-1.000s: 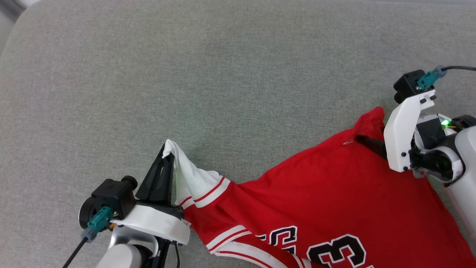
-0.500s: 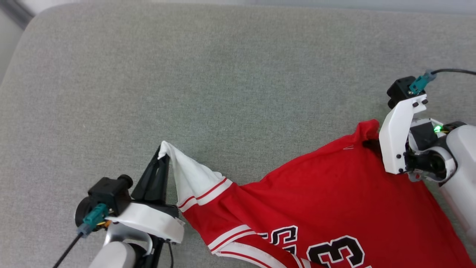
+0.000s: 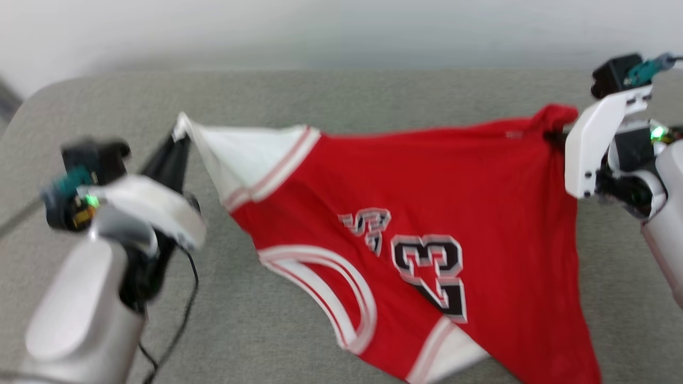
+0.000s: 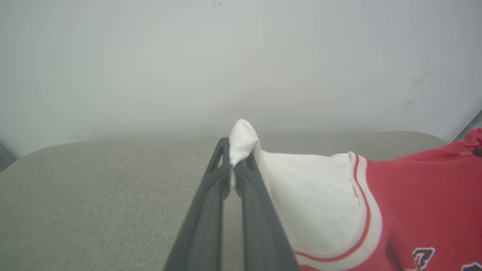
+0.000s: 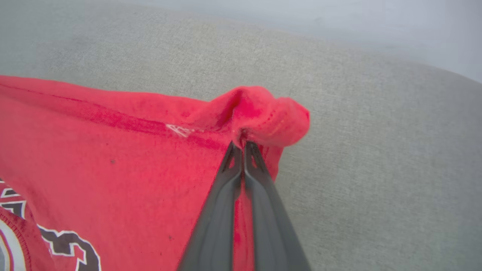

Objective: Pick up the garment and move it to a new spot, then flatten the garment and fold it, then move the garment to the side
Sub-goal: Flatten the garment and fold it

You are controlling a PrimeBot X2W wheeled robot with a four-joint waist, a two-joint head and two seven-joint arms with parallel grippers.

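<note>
The garment (image 3: 469,213), a red jersey with white parts, striped trim and a black 23, hangs stretched between both grippers above the grey cushion. My left gripper (image 3: 179,133) is shut on its white corner (image 4: 241,139) at the upper left. My right gripper (image 5: 241,145) is shut on a bunched red corner (image 3: 555,114) at the upper right. The jersey's lower part droops toward the bottom of the head view, numbers sideways. The right fingers hide behind fabric and the white wrist bracket (image 3: 597,144) in the head view.
A grey fabric cushion (image 3: 373,85) spreads under everything, with its rounded far edge against a pale wall (image 3: 320,26). Its left corner (image 3: 32,101) curves off. A black cable (image 3: 181,314) hangs from my left wrist.
Both grippers have lifted and pulled apart, raising the jersey off the cushion and stretching its top edge taut. The head camera has tilted up, bringing the wall into view.
</note>
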